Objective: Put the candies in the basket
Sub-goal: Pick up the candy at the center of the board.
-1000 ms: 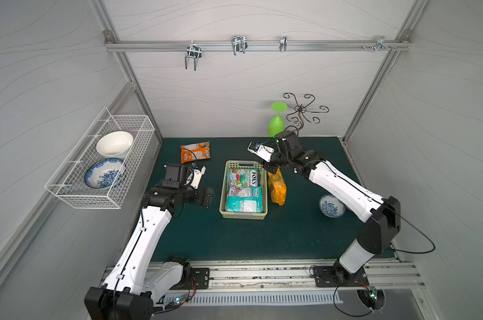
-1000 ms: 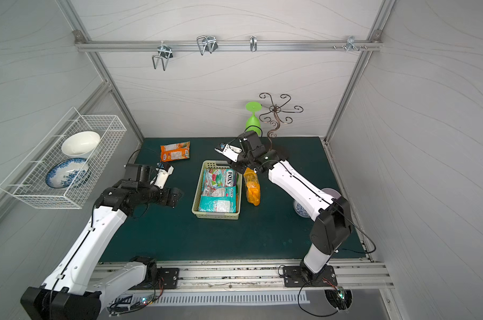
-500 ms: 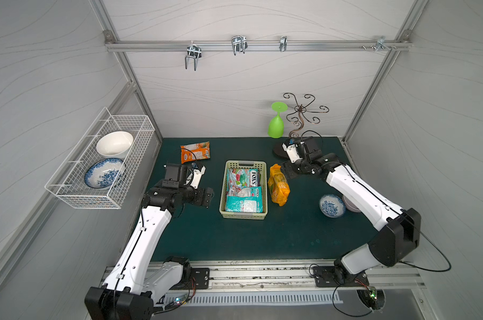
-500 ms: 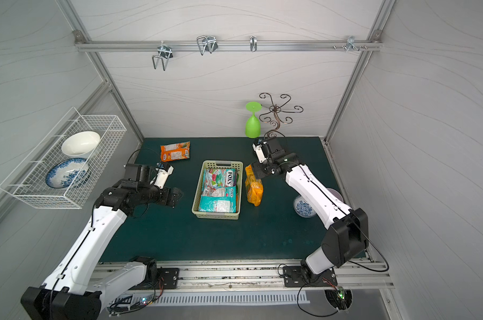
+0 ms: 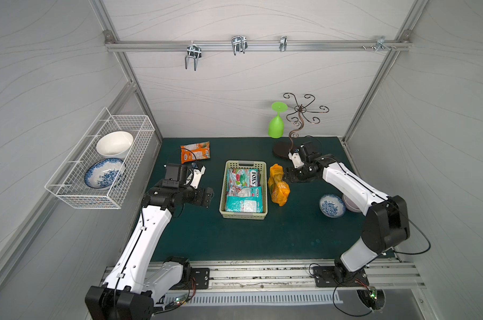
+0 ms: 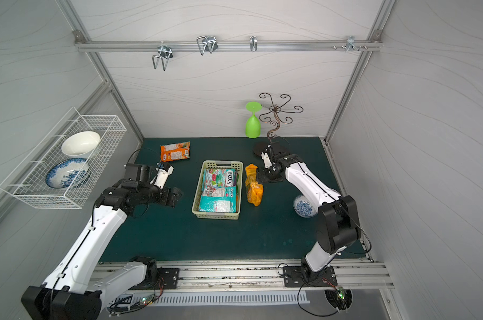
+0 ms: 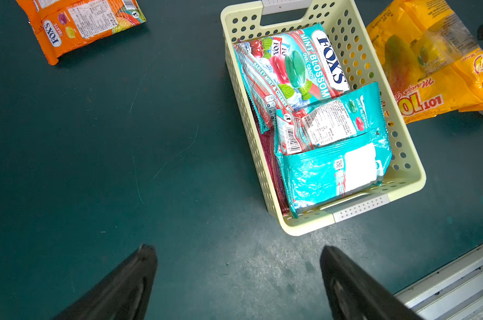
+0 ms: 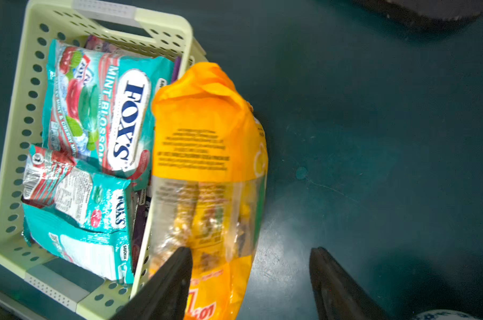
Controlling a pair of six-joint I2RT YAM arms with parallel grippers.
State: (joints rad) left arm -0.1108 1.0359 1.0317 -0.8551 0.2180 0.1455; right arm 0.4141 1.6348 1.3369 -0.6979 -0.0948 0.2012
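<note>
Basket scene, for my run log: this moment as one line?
left gripper: open, empty | right gripper: open over yellow bag | yellow bag: outside basket, beside it | orange packet: on mat | teal packets: in basket

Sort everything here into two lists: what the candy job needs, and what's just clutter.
Job: basket, teal packets in it, orange packet on the mat, yellow bag beside the basket.
Clutter: wire rack, white bowl and blue bowl in it, green glass, metal stand, small bowl.
</note>
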